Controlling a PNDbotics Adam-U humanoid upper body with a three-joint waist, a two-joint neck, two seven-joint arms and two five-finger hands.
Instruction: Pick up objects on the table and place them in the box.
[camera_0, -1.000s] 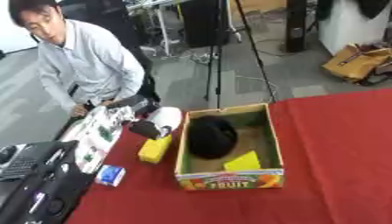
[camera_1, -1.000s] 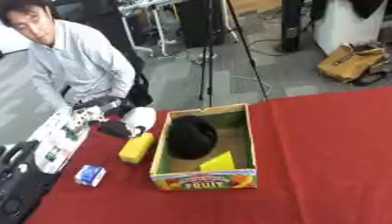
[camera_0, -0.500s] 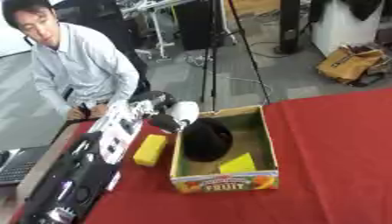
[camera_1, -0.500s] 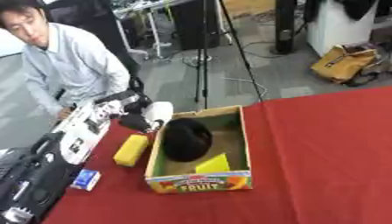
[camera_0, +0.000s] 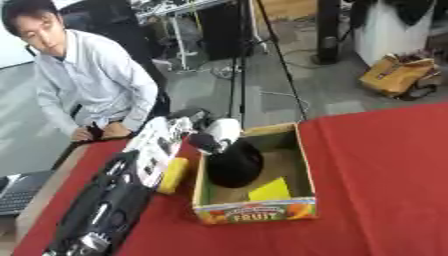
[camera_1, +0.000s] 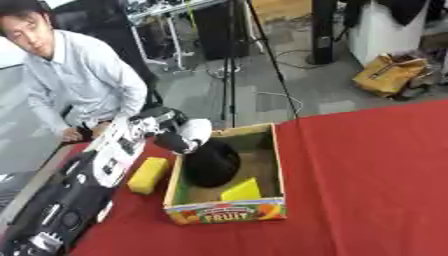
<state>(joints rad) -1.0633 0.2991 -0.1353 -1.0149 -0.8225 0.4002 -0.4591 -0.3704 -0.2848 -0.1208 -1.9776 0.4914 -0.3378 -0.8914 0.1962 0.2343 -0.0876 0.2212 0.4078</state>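
A cardboard fruit box (camera_0: 256, 213) stands open on the red table (camera_0: 385, 175). Inside it lie a black rounded object (camera_0: 234, 162) and a flat yellow piece (camera_0: 269, 190). My left arm reaches in from the lower left, and my left hand (camera_1: 171, 142) is curled round a white rounded object (camera_1: 196, 132) over the box's far left corner. A yellow block (camera_1: 148, 174) lies on the cloth just left of the box, beside my forearm. My right hand shows in neither view.
My left forearm (camera_0: 105, 210) covers the table's left strip. A laptop (camera_0: 17, 192) sits at the lower left edge. Red cloth stretches to the right of the box. Tripod legs and a brown bag (camera_0: 398, 75) stand on the floor beyond the table.
The view has shifted. My left arm has stretched further forward, and the white object has gone from beside the box's left wall to over its far left corner.
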